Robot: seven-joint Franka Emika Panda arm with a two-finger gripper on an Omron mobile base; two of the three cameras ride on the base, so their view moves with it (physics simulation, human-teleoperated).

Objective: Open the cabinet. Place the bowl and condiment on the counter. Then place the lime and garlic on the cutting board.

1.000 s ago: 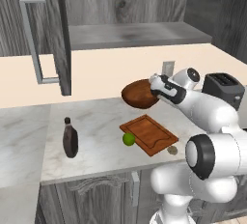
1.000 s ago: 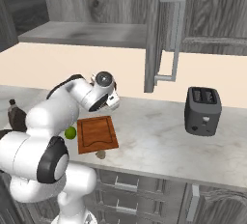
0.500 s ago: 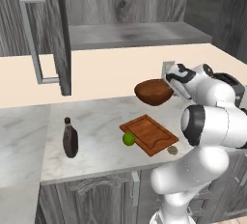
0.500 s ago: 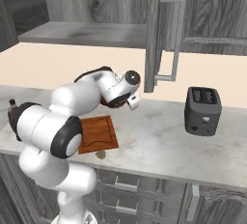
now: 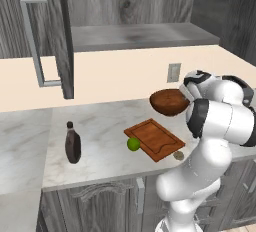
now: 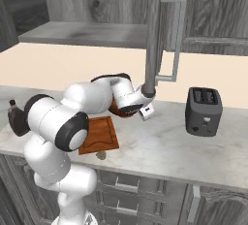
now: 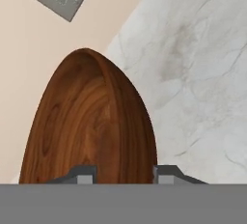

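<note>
One bowl (image 7: 91, 131) empty, rim pinched by end effector (image 7: 123, 174), above counter (image 5: 100, 141).

Over the last second the arm has swung the bowl (image 5: 169, 102) away from the spot above the far corner of the cutting board (image 5: 154, 138) and carried it toward the toaster (image 6: 204, 111) side, so it now hangs over bare counter (image 5: 100, 141) beyond the board, close to the wall. The gripper (image 7: 123, 172) has gone with it, its fingers clamped on the bowl's rim, and the arm's elbow has folded in front of the board's left edge in the right base view.
</note>
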